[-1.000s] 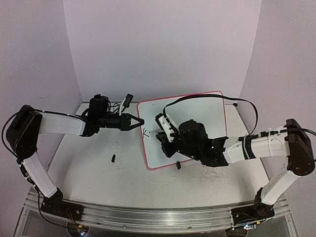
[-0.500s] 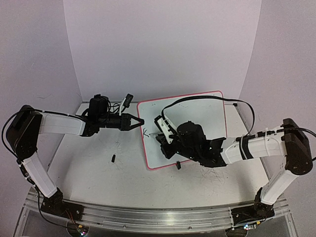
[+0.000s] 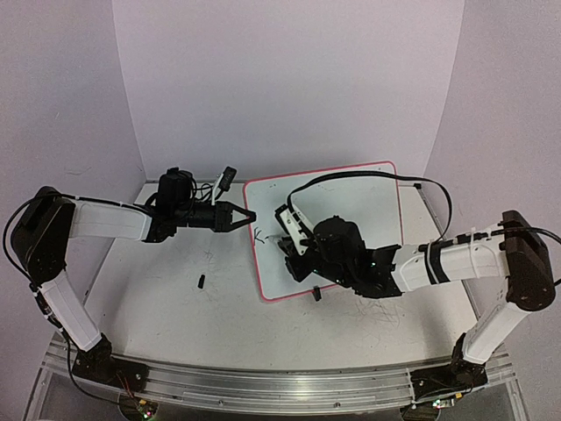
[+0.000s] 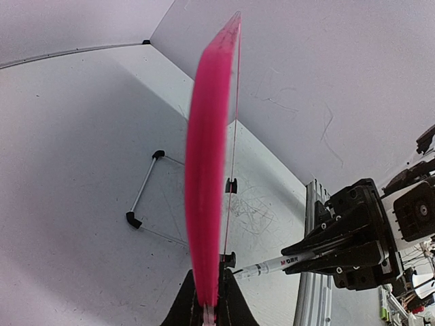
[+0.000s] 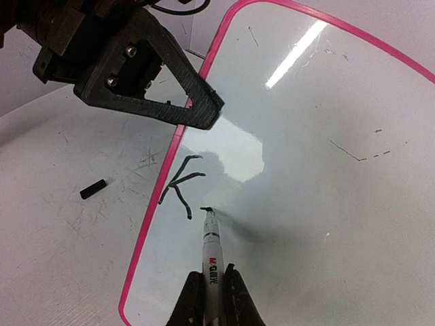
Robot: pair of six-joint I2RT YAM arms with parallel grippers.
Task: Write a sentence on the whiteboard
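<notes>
Whiteboard (image 3: 351, 197) lies on table (image 3: 158, 298), toward 1 o'clock from middle. Left gripper (image 3: 248, 215) pinched tight on board's pink rim, 9 o'clock side. Right gripper (image 5: 212, 285) squeezing marker (image 5: 211, 248). Marker tip on board. Sentence (image 5: 178, 185): just letter K, at 10 o'clock from tip.

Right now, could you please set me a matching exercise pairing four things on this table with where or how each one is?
1. left gripper
2. right gripper
3. small black piece
4. letter K

A. lying loose on the table, left of the whiteboard
B. shut on the marker
C. written near the whiteboard's left rim
D. shut on the whiteboard's pink rim

Pairs: 1-D, 2-B, 3-A, 4-C.
</notes>
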